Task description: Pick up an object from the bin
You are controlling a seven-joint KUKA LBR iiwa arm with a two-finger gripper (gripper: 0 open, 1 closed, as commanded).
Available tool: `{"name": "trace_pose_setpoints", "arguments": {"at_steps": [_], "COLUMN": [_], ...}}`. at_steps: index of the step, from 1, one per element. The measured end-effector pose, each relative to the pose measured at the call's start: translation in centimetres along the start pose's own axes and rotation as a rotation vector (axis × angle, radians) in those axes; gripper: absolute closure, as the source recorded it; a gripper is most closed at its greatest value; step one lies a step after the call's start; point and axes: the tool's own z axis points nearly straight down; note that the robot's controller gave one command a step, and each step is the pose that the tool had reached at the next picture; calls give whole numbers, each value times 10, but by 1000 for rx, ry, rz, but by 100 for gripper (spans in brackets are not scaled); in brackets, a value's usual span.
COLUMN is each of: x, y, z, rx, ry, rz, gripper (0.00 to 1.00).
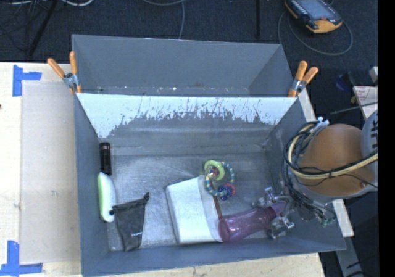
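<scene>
**Bin contents, 1 camera view from above**

1. Bin [185, 75]: grey metal, with sloped walls. The far wall is pale and streaked along its lower part. The floor is bare across the far half, and the things lie along the near half.
2. Arm [369, 137]: enters from the right over the bin's right rim. It carries a rounded orange cover [336, 153], and looped cables [295, 153] hang on the cover's left side.
3. Tool [276, 213]: low in the near right corner of the bin, at the right end of item 4. Its metal parts show on both the far and near sides of that end. Whether it is apart, together or clamped cannot be told, nor whether it touches the item.
4. Purple translucent vessel [241, 227]: lies on its side on the floor near the bin's near wall. It runs from the near right corner of item 5 rightward and slightly up to the tool.
5. White flat box [188, 211]: sits near the middle of the floor, tilted a little. Its right edge is just beside the vessel's left end.
6. Multicoloured ring toy [217, 178]: green, yellow and blue loops, at the far right corner of the white box and overlapping it.
7. Black pouch [131, 223]: crumpled, left of the white box and apart from it.
8. Green-and-white tube [106, 195]: lies lengthwise by the left wall, touching the pouch's left edge.
9. Black short cylinder [105, 158]: just beyond the tube's far end.
</scene>
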Motion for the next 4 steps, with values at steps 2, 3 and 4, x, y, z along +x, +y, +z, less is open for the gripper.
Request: {"name": "trace_pose_setpoints", "arguments": {"at_steps": [2, 3, 4], "x": [-7, -7, -1], "y": [6, 6, 6], "z": [-74, -74, -115], "rx": [-7, -7, -13], "ry": [16, 16, 23], "rz": [8, 8, -11], "gripper": [100, 100, 100]}}
